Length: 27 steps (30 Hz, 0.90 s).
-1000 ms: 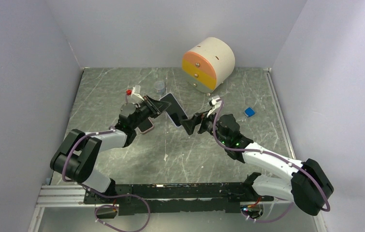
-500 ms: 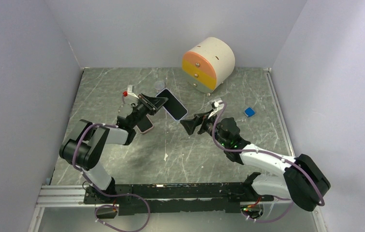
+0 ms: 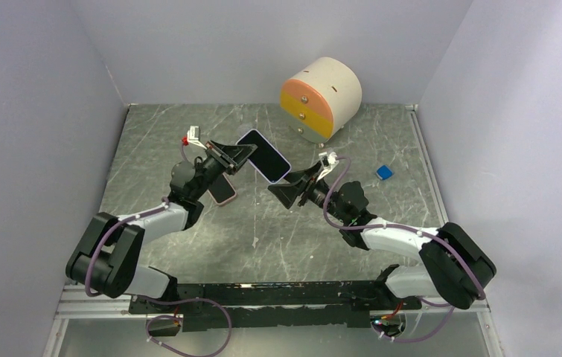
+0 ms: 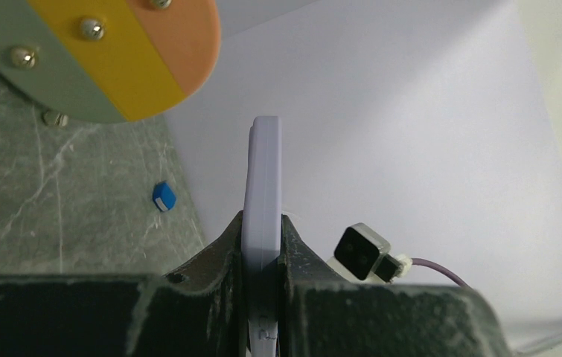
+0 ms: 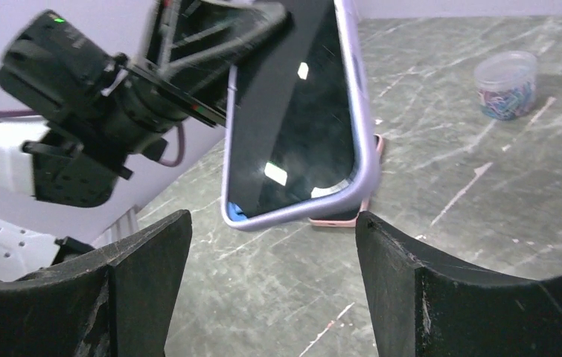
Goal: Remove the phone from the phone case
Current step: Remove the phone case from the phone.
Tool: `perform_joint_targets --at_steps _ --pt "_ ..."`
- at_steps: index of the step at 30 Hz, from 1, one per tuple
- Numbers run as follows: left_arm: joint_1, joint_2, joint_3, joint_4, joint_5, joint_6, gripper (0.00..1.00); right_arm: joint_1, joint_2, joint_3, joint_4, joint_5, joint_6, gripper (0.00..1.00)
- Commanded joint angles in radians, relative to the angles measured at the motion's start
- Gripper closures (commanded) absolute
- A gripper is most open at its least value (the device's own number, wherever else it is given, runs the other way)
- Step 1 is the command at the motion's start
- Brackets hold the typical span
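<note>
The phone (image 3: 266,155), black-screened, sits in a lavender phone case (image 5: 368,149) and is held up off the table, tilted. My left gripper (image 3: 234,155) is shut on one long edge of the cased phone (image 4: 263,171), its jaws (image 4: 263,242) pressed on both faces. In the right wrist view the screen (image 5: 300,111) faces the camera, with the case's rounded corner lowest. My right gripper (image 3: 286,183) is open just right of and below the phone, apart from it. Its wide-set fingers (image 5: 144,260) flank the case's lower corner with nothing between them.
A pink phone or case (image 3: 223,191) lies flat on the table under the left arm, also showing behind the lavender corner (image 5: 345,218). A round cream, orange and yellow drawer unit (image 3: 321,97) stands at the back. A small blue block (image 3: 384,172) and a clip jar (image 5: 506,85) rest nearby.
The left gripper has lifted the cased phone higher and farther back. The right gripper has moved left toward the phone, and its jaws have narrowed a little.
</note>
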Motion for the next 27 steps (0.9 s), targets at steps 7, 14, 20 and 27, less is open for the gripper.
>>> perform_joint_targets --at_steps 7,14,20,27 --pt "-0.037 -0.049 -0.013 0.057 -0.042 -0.062 0.97 -0.004 -0.005 0.004 0.207 -0.088 0.018 0.20" --pt "-0.064 -0.106 -0.011 -0.019 -0.073 -0.010 0.97 -0.003 -0.030 0.000 0.233 -0.109 0.014 0.26" --pt "-0.089 -0.095 -0.010 0.007 -0.077 -0.025 0.98 -0.004 -0.048 -0.001 0.246 -0.124 0.008 0.36" --pt "-0.097 -0.140 -0.017 -0.046 -0.090 -0.001 0.98 -0.006 -0.046 -0.021 0.268 -0.164 -0.028 0.57"
